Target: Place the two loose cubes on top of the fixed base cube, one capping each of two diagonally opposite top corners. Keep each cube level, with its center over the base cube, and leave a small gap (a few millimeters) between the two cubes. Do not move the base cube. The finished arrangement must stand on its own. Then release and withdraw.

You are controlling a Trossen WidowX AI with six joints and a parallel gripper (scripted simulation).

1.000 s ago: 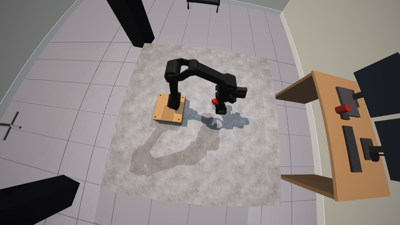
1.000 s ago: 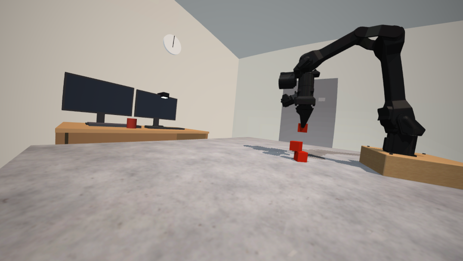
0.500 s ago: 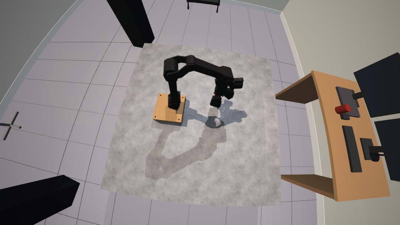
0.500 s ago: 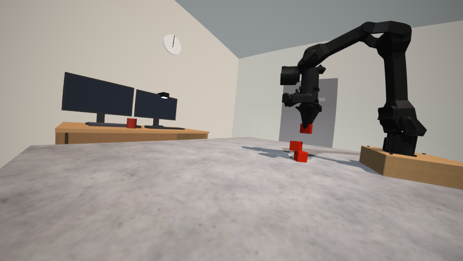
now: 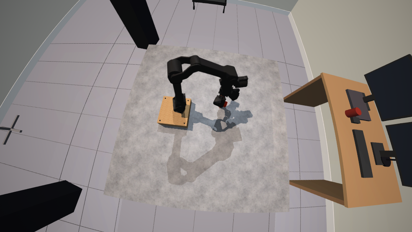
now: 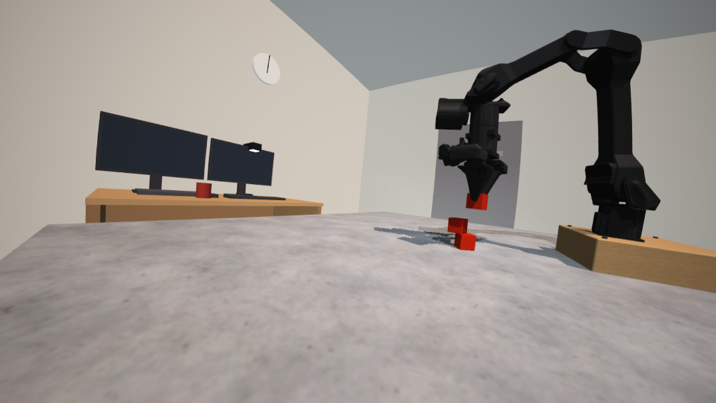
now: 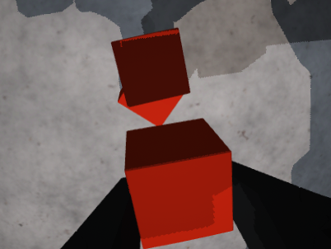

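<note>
The base cube [image 6: 465,241] [image 7: 153,110] is red and stands on the grey table. One loose red cube [image 6: 457,225] [image 7: 152,72] rests on it, offset to the left in the exterior view and turned relative to it. It looks level. In the wrist view it hides most of the base cube. My gripper [image 6: 476,198] [image 7: 176,178] is shut on the other loose red cube [image 6: 480,202] [image 7: 181,202], held level above the stack with air between. In the wrist view its edges run nearly parallel to the placed cube. In the top view the gripper mostly hides the stack.
The arm stands on a wooden base block [image 5: 165,115] [image 6: 651,260] at one side of the grey table [image 5: 144,172] [image 6: 200,310]. Arm shadows fall around the stack. A desk [image 5: 334,144] with monitors and a red cylinder [image 5: 352,112] [image 6: 203,190] stands beyond the table.
</note>
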